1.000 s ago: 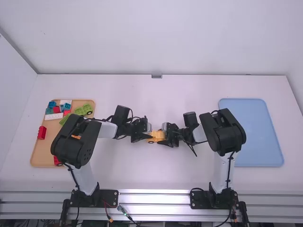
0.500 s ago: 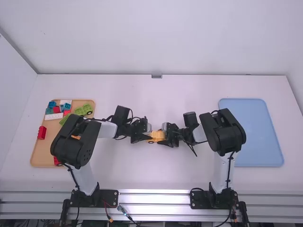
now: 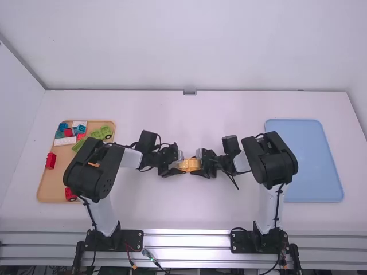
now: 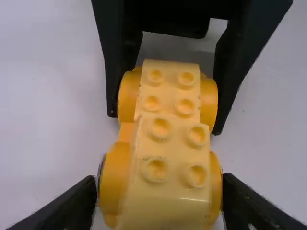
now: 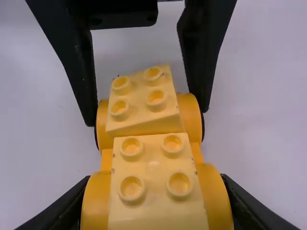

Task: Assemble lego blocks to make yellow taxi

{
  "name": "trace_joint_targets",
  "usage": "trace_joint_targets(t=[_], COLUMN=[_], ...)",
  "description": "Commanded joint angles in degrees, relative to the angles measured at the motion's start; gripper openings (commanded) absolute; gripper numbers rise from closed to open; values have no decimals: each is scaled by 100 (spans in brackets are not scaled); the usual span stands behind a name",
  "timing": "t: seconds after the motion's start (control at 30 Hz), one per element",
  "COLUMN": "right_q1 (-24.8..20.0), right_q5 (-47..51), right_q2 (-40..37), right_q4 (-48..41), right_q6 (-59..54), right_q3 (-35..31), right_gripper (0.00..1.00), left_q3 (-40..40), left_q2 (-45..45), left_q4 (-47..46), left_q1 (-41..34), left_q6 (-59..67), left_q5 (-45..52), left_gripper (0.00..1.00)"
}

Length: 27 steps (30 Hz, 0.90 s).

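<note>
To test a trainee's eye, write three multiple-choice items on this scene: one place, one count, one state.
1. Where on the white table is the blue tray?
A) left side
B) middle
C) right side

2. How many studs show on the nearer yellow block in the right wrist view?
A) two
B) four
C) six

3. How does the farther yellow block sit there against the nearer?
A) askew
B) squarely in line
C) upside down

Key:
1 C: the high view shows it there.
2 B: they stand two by two.
3 A: its edges slant against the nearer block's.
</note>
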Motion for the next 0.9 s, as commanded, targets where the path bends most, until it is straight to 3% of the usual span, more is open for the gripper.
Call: trace_joint_targets(t=[0.0,0.23,0.6,0.87], right_q1=[15,15,-52,-22], right_q5=[-258,-256,-256,-256], right_q2=[57,57,57,57], right_q4=[-9,-37,-39,-39], right_q6=[-9,-11,-9,-9], right_q3=[7,7,7,7], right_gripper=[48,48,48,48], left_q3=[-15,-15,-15,-15], left_q2=[48,17,-210,-210], left_q4=[33,258,212,516], left_q1=[-2,-15,-13,37], left_q6=[-212,-214,-254,-256], left_q5=[11,24,149,557], left_gripper=[61,66,91,93])
